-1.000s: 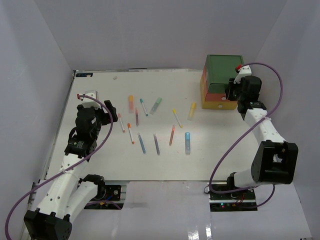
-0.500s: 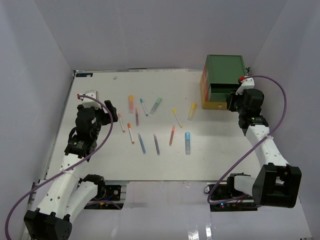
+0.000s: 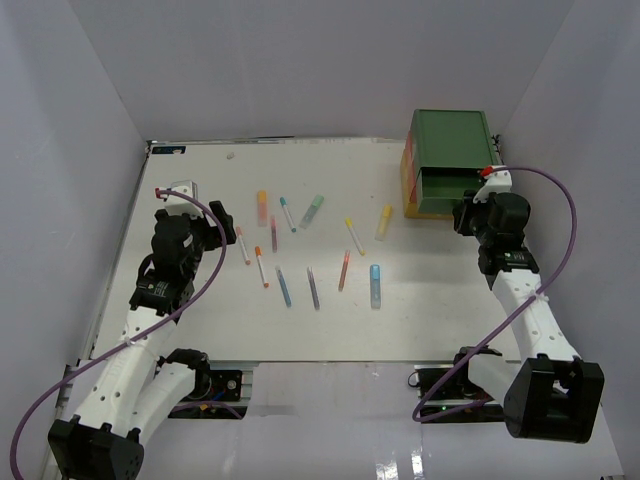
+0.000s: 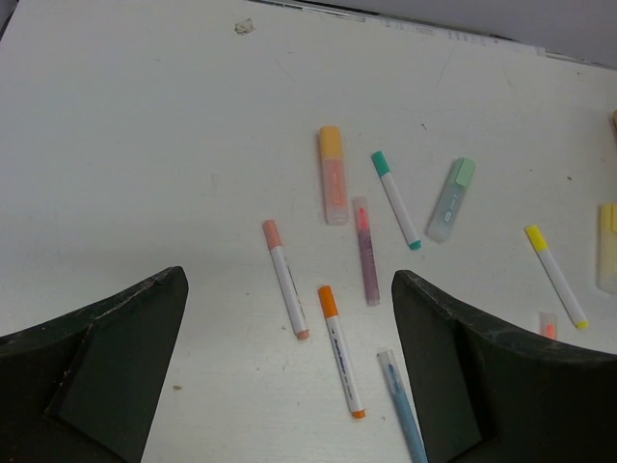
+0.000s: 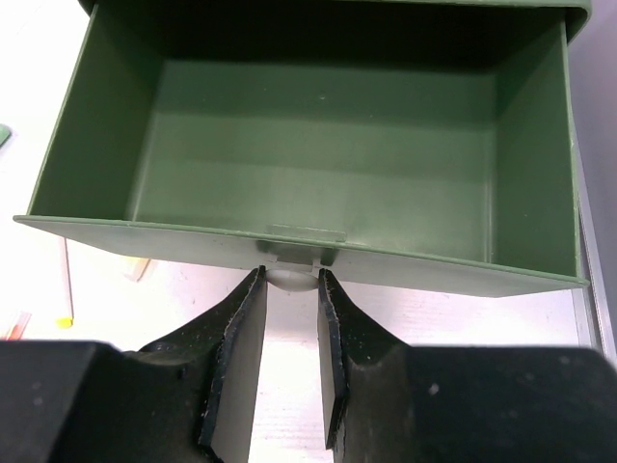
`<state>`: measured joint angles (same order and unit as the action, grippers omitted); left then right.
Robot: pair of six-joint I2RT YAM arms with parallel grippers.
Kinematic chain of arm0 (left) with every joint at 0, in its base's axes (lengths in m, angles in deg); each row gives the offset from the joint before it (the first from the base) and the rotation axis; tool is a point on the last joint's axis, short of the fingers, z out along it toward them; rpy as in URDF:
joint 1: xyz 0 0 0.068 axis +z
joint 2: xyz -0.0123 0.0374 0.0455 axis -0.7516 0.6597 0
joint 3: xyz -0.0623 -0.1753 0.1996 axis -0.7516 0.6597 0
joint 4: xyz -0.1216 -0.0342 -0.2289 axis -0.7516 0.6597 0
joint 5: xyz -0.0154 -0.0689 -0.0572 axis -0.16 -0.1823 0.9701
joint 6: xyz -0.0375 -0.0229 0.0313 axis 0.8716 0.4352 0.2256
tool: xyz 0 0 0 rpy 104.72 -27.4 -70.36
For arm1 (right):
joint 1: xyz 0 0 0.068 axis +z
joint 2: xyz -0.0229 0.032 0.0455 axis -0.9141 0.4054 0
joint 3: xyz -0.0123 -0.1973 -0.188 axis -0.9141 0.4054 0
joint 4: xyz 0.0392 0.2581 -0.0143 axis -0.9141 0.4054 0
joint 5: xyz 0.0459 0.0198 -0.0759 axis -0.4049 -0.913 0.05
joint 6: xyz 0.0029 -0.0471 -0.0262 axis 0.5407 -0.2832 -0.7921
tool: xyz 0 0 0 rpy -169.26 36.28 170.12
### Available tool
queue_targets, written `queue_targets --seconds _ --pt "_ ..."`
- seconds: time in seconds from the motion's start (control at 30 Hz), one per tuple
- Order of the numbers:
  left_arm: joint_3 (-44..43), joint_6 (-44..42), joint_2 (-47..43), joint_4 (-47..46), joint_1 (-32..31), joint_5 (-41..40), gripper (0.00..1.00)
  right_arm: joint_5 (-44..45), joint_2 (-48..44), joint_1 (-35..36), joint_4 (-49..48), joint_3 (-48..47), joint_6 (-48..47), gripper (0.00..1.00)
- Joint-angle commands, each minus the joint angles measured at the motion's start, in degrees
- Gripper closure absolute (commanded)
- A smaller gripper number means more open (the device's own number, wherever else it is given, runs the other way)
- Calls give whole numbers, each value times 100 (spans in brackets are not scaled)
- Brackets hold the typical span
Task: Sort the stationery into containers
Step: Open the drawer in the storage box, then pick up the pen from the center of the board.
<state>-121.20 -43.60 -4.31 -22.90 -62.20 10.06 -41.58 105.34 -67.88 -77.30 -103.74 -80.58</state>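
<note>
Top external view: white table [image 3: 330, 330], containers [image 3: 450, 140] stacked at the upper right, stationery spread across the middle, none of it in a container yet.

The stack looks loose on the table. Risk: if the pull goes on, the whole stack may slide or tip toward the arm instead of the drawer sliding.

Green drawer [image 5: 318, 164] is on top, pulled well out and empty. Risk: pulled further, it may leave its slot and drop. Yellow drawer [image 3: 428, 211] at the bottom looks shut.

Right gripper [image 3: 466, 212] is at the drawer front, fingers pinched on the white knob [image 5: 287, 277]. It also sits right in front of the opening, so it may block a drop-in from the other arm.

Left gripper [image 4: 289, 282] hovers over the left part of the scatter, jaws wide apart, holding nothing. Risk: the pens lie close together, so wide fingers coming down could knock neighbours or catch two at once.

- Orange highlighter [image 4: 333, 174] and mint highlighter [image 4: 451, 198], upper centre of the left wrist view: thicker, easier to grip.
- Pink pen [image 4: 286, 291], orange pen [image 4: 341, 362] and purple pen [image 4: 366, 251], between the fingers: thin and round, may roll away on contact.
- Blue pen [image 4: 403, 410]: half under the right finger, easily nudged.

The knob is small and round and only its top shows between the pads. Risk: the pinch slips off.
</note>
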Motion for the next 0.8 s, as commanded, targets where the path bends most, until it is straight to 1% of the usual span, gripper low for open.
queue_targets --seconds 0.0,0.03,0.1,0.13,0.2,0.23,0.3,0.33,0.37,0.43,0.6,0.63,0.77 --pt "41 -3 12 -110 -24 54 2 -25 -123 -4 90 65 135 72" --pt "41 -3 20 -119 -24 63 2 -34 -158 -4 125 48 126 67" --pt "41 -3 20 -110 -24 63 2 -78 -211 -4 134 21 126 61" --pt "41 -12 38 -110 -24 63 2 -95 -289 -4 274 -5 126 56" --pt "49 -3 47 -119 -24 72 2 -122 -378 -4 389 -40 126 51" --pt "41 -12 47 -110 -32 81 2 -131 -465 -4 520 -101 135 46" --pt "41 6 55 -119 -24 81 2 -157 -580 -4 687 -190 144 41" --pt "49 -3 64 -119 -24 89 2 -174 -719 4 819 -225 161 35" --pt "49 6 73 -127 -24 89 2 -183 -790 5 881 -277 179 32" --pt "41 6 99 -110 -24 107 2 -183 -1009 5 1073 -348 205 29" --pt "41 -3 100 -110 -24 90 2 -289 -1344 171 1391 -594 249 28" --pt "41 6 82 -119 -32 98 2 -315 -1406 372 1435 -629 284 28" --pt "41 15 100 -110 -24 125 2 -473 -1371 707 1733 -945 591 27"
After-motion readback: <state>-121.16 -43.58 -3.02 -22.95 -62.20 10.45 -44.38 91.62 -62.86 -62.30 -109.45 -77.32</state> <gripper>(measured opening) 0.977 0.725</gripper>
